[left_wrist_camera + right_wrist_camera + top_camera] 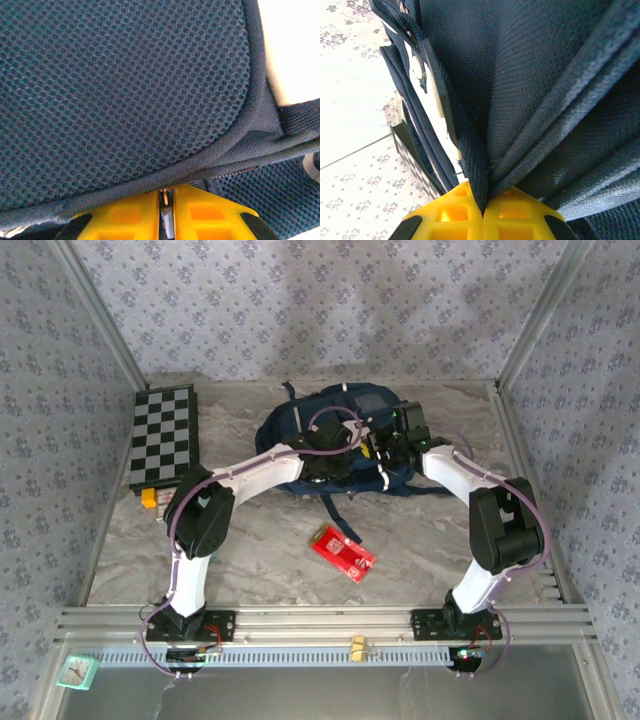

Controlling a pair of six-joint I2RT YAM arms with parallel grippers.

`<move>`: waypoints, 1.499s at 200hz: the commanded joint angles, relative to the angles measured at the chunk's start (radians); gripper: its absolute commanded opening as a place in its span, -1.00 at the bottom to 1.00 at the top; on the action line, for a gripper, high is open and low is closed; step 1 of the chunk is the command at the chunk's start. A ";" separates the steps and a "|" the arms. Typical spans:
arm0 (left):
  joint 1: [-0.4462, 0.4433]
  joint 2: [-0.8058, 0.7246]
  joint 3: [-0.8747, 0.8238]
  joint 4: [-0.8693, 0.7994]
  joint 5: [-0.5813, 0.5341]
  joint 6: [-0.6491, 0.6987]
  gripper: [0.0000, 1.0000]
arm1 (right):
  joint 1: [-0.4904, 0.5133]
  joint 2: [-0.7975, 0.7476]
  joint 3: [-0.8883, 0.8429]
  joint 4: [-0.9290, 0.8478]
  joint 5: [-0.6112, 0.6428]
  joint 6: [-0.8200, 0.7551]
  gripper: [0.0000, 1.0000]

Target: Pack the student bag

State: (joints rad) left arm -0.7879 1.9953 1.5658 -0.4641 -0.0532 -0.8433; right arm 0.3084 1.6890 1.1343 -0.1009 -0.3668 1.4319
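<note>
Left gripper (167, 197) sits under a padded mesh panel of the bag (372, 403). Its yellow fingers (132, 212) stand a narrow slit apart with a small coppery tab between them, and I cannot tell whether they grip it. My right gripper (482, 202) is pressed together, clamped on a fold of the bag's navy cloth.

I see the bag lying at the far middle of the marbled table (250, 540), under both wrists. It is navy blue with short white trim, a white patch and dark straps. It spreads wider from left to right than from near to far. One strap (338, 512) trails off its near edge toward a red packet (342, 552). I cannot tell which end is its top.
</note>
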 commanded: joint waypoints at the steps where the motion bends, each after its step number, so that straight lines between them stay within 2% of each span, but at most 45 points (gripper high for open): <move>1: -0.003 0.025 -0.014 0.103 -0.080 0.034 -0.66 | 0.014 -0.003 0.044 0.012 -0.034 -0.013 -1.00; 66: -0.042 0.043 -0.060 0.200 -0.164 -0.033 -0.63 | 0.026 -0.007 0.045 0.009 -0.023 -0.012 -1.00; 96: -0.044 0.024 -0.077 0.183 -0.208 -0.047 -0.82 | 0.020 -0.012 0.041 -0.003 -0.021 -0.031 -1.00; 119: -0.036 -0.029 -0.120 0.189 -0.208 -0.018 -1.00 | 0.001 -0.017 0.037 -0.022 -0.028 -0.069 -1.00; 142: -0.019 -0.094 -0.169 0.159 -0.185 0.036 -1.00 | -0.036 -0.025 0.043 -0.069 -0.038 -0.137 -1.00; 172: -0.011 -0.174 -0.249 0.097 -0.193 0.151 -1.00 | -0.107 -0.010 0.049 -0.083 -0.113 -0.229 -1.00; 203: 0.012 -0.242 -0.364 0.077 -0.207 0.221 -1.00 | -0.173 0.038 0.130 -0.127 -0.186 -0.337 -1.00; 232: 0.015 -0.298 -0.416 0.122 -0.125 0.243 -1.00 | -0.196 0.127 0.240 -0.179 -0.226 -0.442 -1.00; 253: -0.024 -0.297 -0.385 0.169 -0.049 0.195 -1.00 | -0.203 0.237 0.381 -0.237 -0.245 -0.512 -1.00; 273: -0.093 -0.245 -0.293 0.186 -0.032 0.153 -1.00 | -0.200 0.322 0.517 -0.304 -0.268 -0.563 -1.00; 300: -0.146 -0.159 -0.174 0.179 -0.035 0.134 -1.00 | -0.203 0.334 0.570 -0.369 -0.293 -0.607 -0.45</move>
State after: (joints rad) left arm -0.8680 1.7824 1.2831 -0.2665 -0.1440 -0.6819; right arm 0.1184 2.0274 1.6413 -0.4335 -0.6342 0.9215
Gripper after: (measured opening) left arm 0.057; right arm 0.200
